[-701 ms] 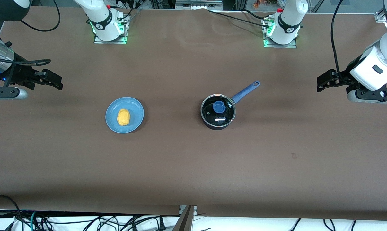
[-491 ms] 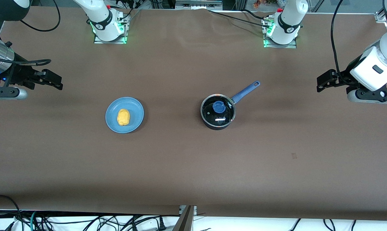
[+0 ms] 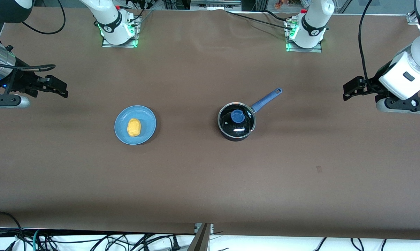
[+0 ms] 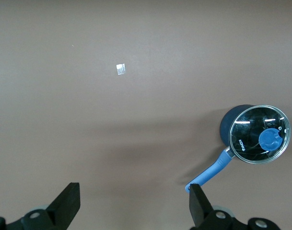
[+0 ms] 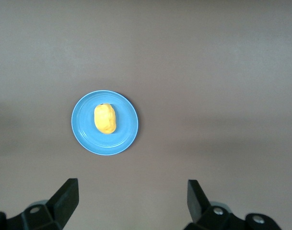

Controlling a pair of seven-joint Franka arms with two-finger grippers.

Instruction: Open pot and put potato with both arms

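The black pot [image 3: 236, 121] stands mid-table, toward the left arm's end. Its glass lid with a blue knob [image 3: 237, 116] is on, and its blue handle [image 3: 266, 98] points toward the left arm's base. The yellow potato [image 3: 134, 127] lies on a blue plate [image 3: 147, 121] toward the right arm's end. My left gripper [image 3: 349, 91] hangs open and empty over its end of the table, well apart from the pot [image 4: 257, 134]. My right gripper [image 3: 61, 89] is open and empty over the other end, apart from the potato [image 5: 105, 118] and plate [image 5: 81, 133].
A small pale scrap [image 3: 319, 169] lies on the brown tabletop nearer the front camera than the pot. Both arm bases [image 3: 117, 33] [image 3: 305, 38] stand along the table's edge farthest from the camera. Cables trail under the table's front edge.
The left arm's hand has shifted very slightly. Pot, potato and right arm have not moved.
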